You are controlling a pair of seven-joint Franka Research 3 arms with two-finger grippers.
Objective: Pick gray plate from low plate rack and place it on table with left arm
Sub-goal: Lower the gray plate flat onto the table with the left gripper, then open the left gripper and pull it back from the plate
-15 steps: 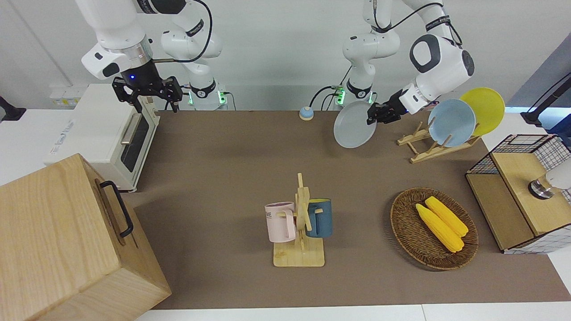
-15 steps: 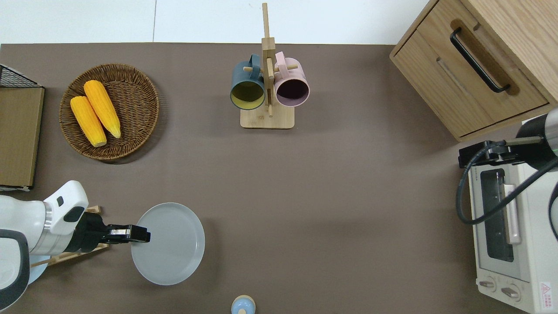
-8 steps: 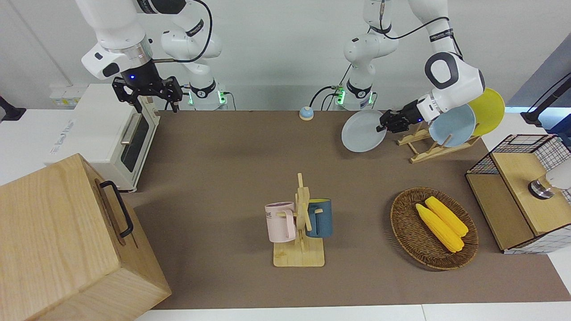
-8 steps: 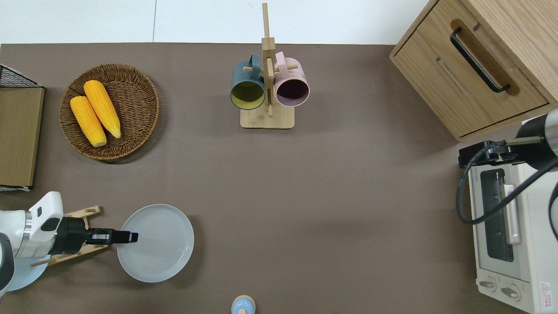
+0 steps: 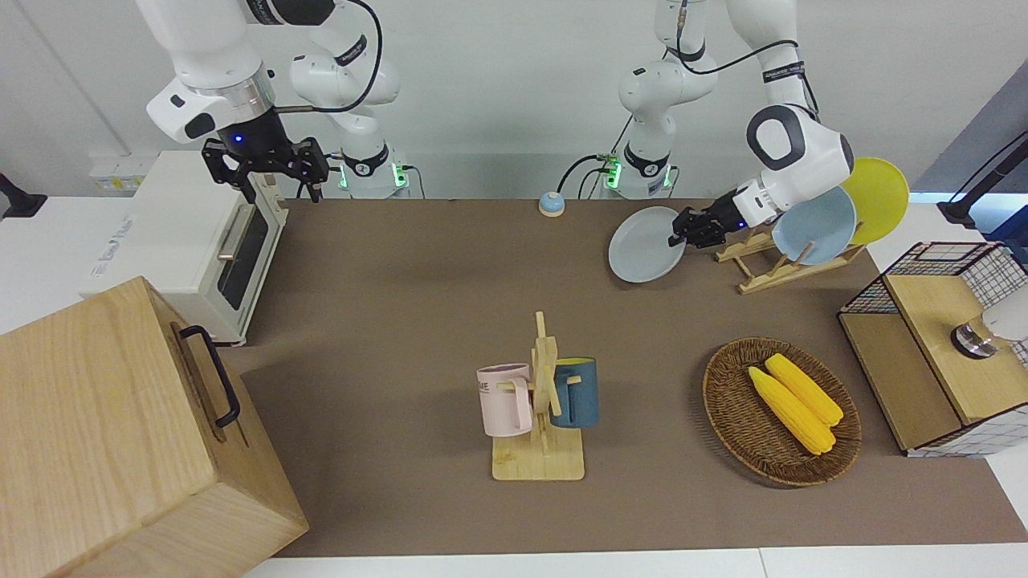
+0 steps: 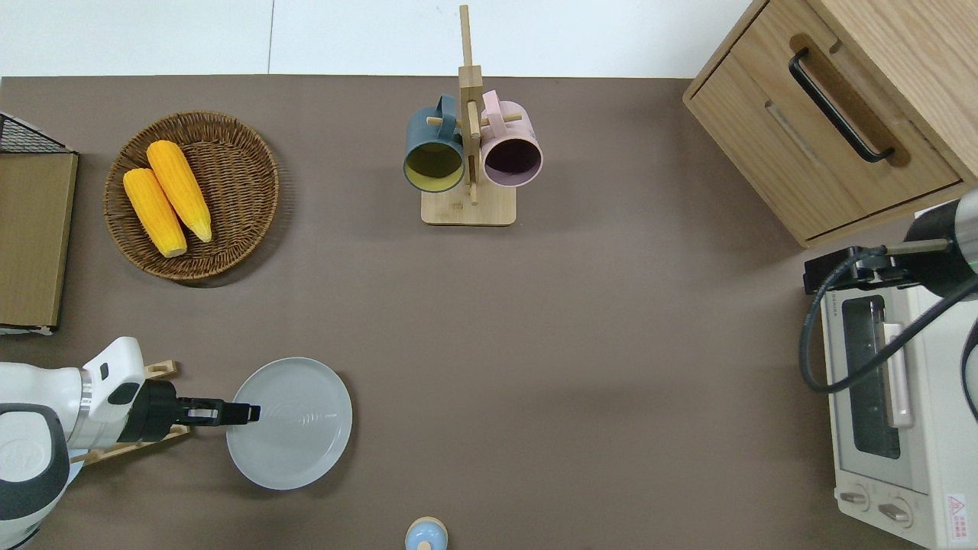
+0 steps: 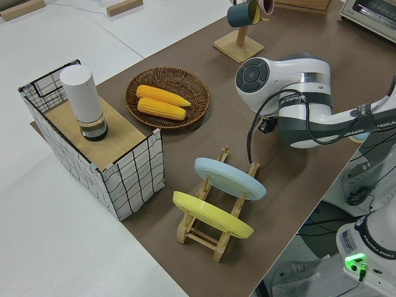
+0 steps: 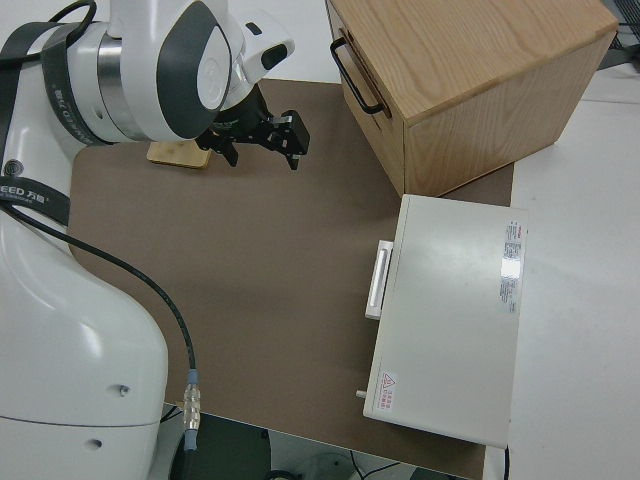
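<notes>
I am in the placing step. Working across the overhead view from the low plate rack [image 6: 126, 443], which keeps a light-blue plate [image 5: 815, 225] and a yellow plate [image 5: 879, 189], my left gripper [image 6: 248, 413] comes next, pinching the rim of the gray plate [image 6: 290, 422] on the side toward the rack. The plate sits just beside the rack, toward the right arm's end of the table [image 6: 535, 344], tilted up at the gripped rim; I cannot tell whether it touches the surface. Next, I judge, I need to settle it fully down, part my fingers and draw back toward the rack without dragging it. My right arm is parked
</notes>
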